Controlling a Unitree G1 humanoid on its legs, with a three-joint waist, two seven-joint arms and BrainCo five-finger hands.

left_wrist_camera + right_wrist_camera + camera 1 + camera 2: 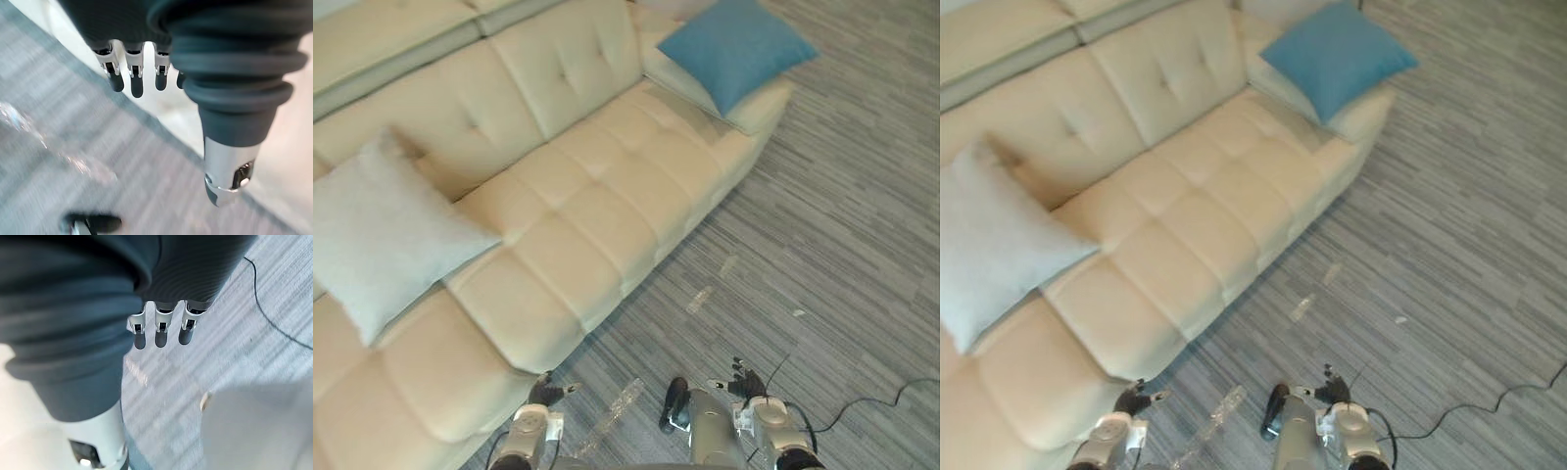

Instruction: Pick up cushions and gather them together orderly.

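Cream sofa, left hand and right hand dangling loose, empty; clumsy reach could knock blue cushion off its perch.

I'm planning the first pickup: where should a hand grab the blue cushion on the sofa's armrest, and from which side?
Probably the corner of the blue cushion that overhangs the armrest above the carpet. It lies on top, turned diamond-wise, so that free corner can be pinched from the open carpet side.

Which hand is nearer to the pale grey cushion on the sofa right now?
Left. The left hand hangs by the front edge of the sofa, on the side where the pale grey cushion lies; the right hand hangs over the carpet, farther away.
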